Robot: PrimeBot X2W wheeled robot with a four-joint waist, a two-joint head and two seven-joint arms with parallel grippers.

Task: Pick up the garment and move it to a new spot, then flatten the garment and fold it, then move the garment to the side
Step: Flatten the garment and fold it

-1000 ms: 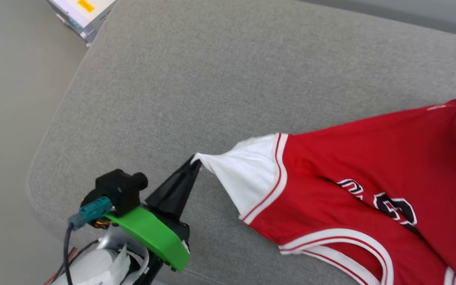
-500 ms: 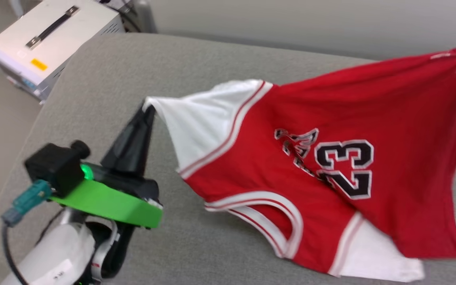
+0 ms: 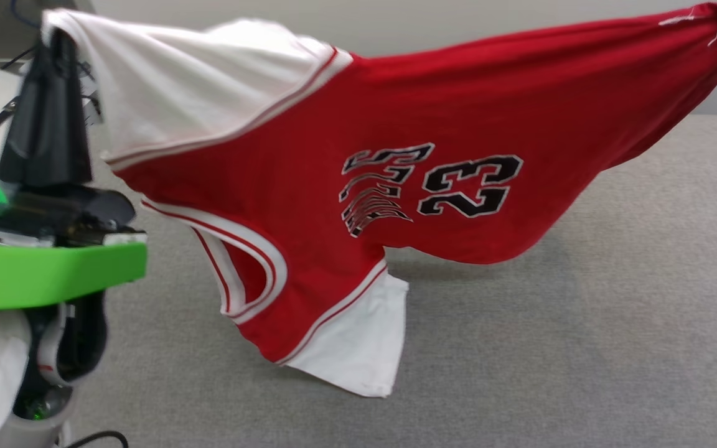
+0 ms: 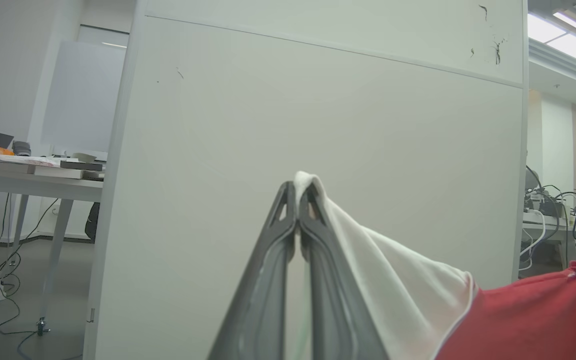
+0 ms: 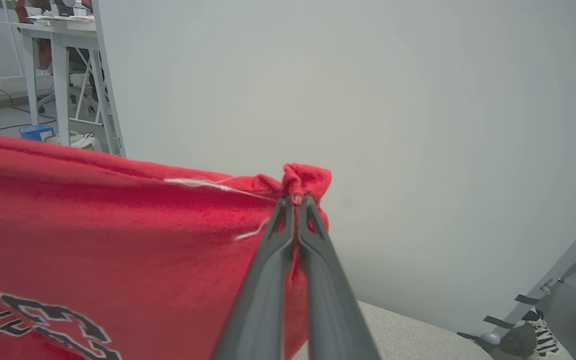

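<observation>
step: first part of the task, pick up and carry; fold not begun, by my read
next move: both arms go together to the new spot and lower the cloth evenly so it lands spread, not bunched; keep the span taut, the low sleeve will likely drag first
grey cushion [image 3: 582, 342]: wide fabric surface under everything, bare where visible
garment [image 3: 489, 106]: in the air above the cushion, stretched sideways between the two arms, top edge taut, middle sagging
garment look: red body, printed side toward the head camera, turned on its side, soft folds running toward the right pinch
upper sleeve [image 3: 196, 81]: white, pulled up to a point at the left pinch
lower sleeve [image 3: 358, 348]: white, hangs lowest; touching the cushion or just above it, can't tell
numerals [image 3: 470, 183]: black, white outline, reads 23; lettering beside it crumpled
neck trim [image 3: 240, 267]: red-and-white stripes, opening droops low left
left gripper [image 4: 298, 186]: jaws pressed together, pinching the tip of the white upper sleeve
right gripper [image 5: 295, 200]: jaws pressed together on a bunched red corner, far end of the garment
loose thread [image 5: 203, 184]: white, trailing from the red corner near the right pinch
</observation>
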